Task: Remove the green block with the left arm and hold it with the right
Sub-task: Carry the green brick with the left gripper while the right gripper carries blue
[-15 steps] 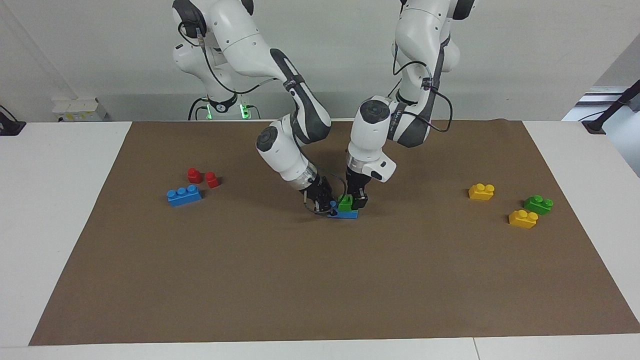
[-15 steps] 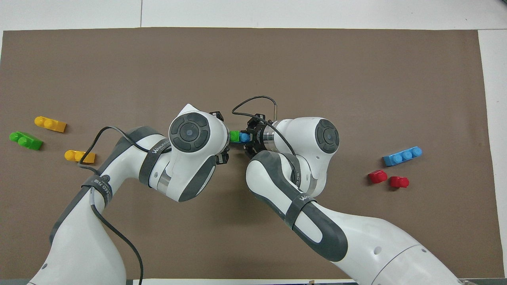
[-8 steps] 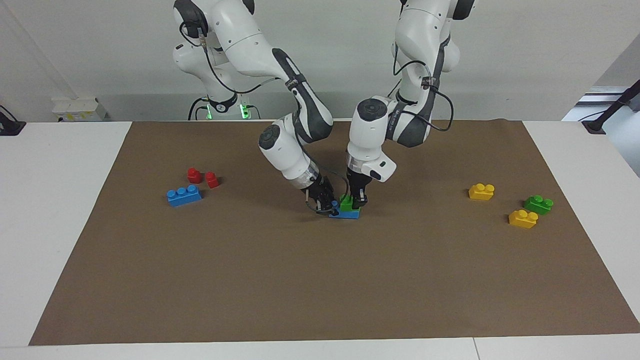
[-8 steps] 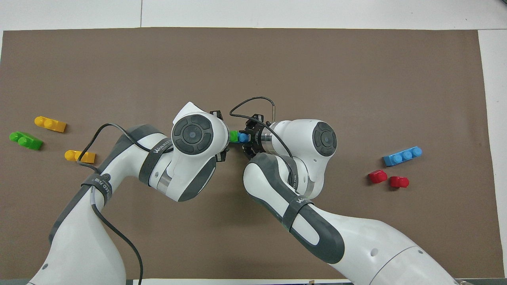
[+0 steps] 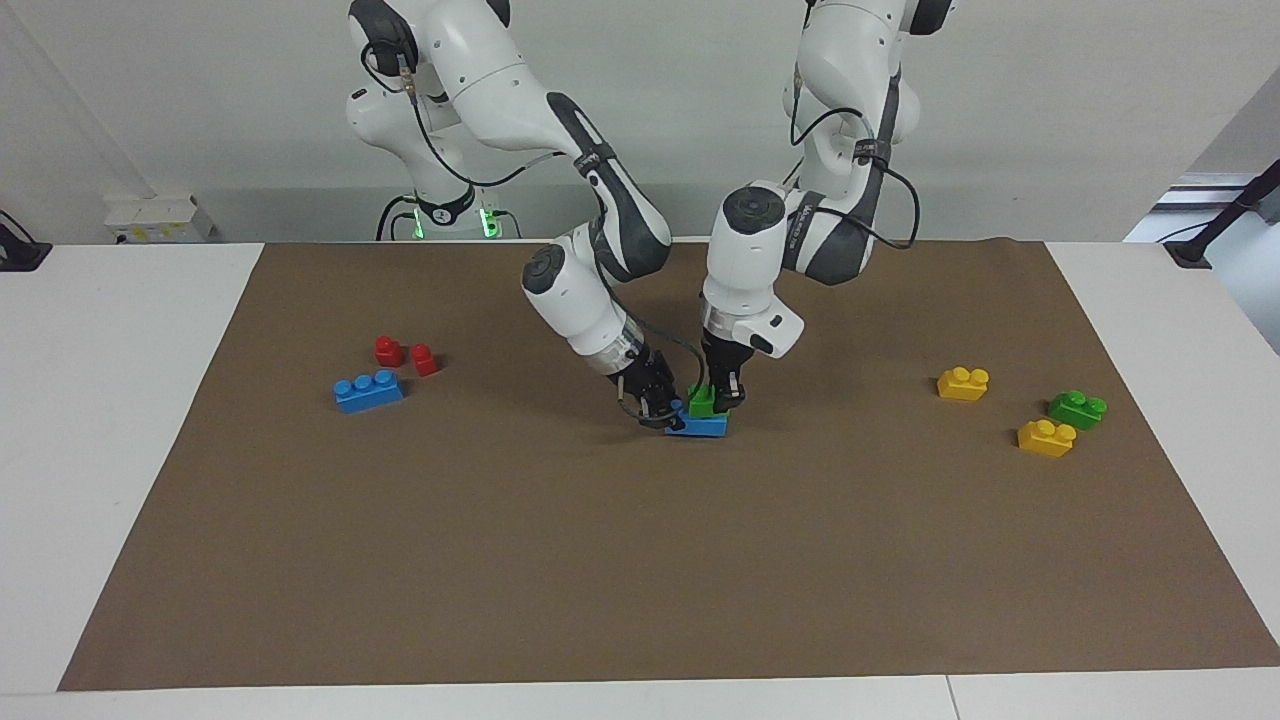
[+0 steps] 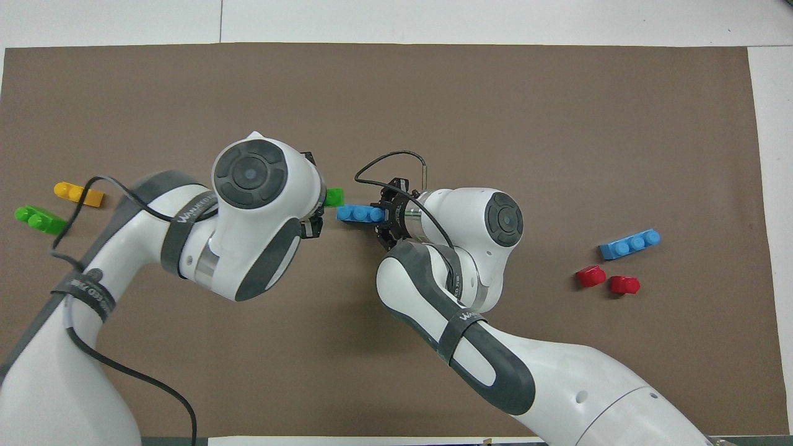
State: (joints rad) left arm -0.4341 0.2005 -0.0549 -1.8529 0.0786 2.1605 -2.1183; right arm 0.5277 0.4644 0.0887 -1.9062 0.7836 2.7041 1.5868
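green block (image 5: 702, 401) – light rigid plastic, grip flat sides | left gripper (image 5: 722, 398) clamps it, mat centre | right gripper (image 5: 655, 410) pins blue three-stud brick (image 5: 700, 427) beneath

From overhead, the left hand (image 6: 313, 210) (under its own wrist) is hidden, and most of the green block (image 6: 334, 197).

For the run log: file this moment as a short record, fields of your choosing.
left gripper: shut on green block
right gripper: shut on blue three-stud brick
green block: looks pulled off the brick in the overhead view
spare bricks, right arm's end: blue brick, two red blocks
left arm's end: two yellow bricks, second green brick
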